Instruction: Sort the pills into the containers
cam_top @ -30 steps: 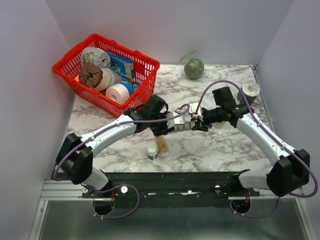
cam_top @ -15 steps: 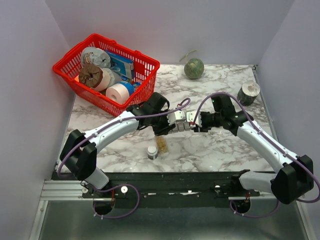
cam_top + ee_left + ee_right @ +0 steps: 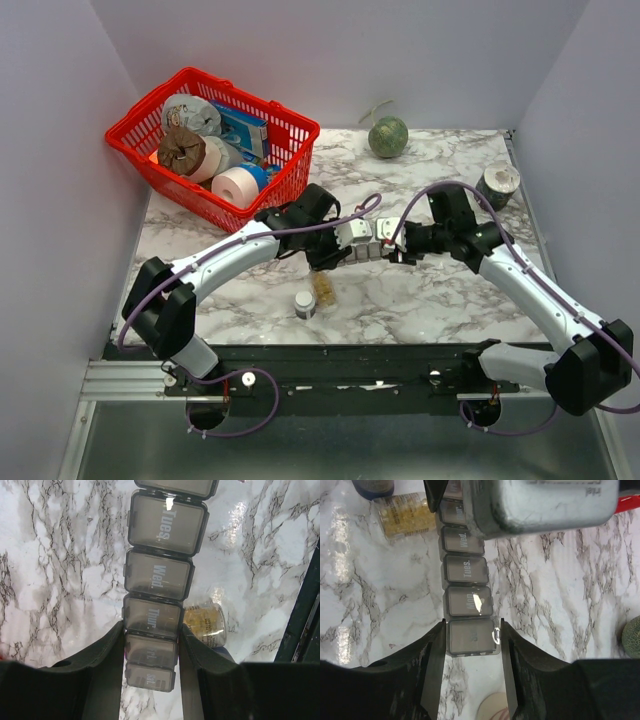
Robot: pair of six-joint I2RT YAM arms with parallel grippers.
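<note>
My left gripper: pinching pill organizer at Fri. | my right gripper: pinching its opposite end | change: right arm swung outward

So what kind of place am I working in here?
Likely a lab test cell, not a home: plain walls boxing in a marble-patterned table, a black mounting rail, staged props in a red basket.

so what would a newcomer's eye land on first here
The dark-grey pill organiser, its lids marked with weekdays, spans mid-table, with the left hand clamped on one end and the right hand on the other. Next comes the bright red basket of rolls and boxes at the far left corner. Then there is the clear vial of yellow pills on the marble just nearside of the organiser.
</note>
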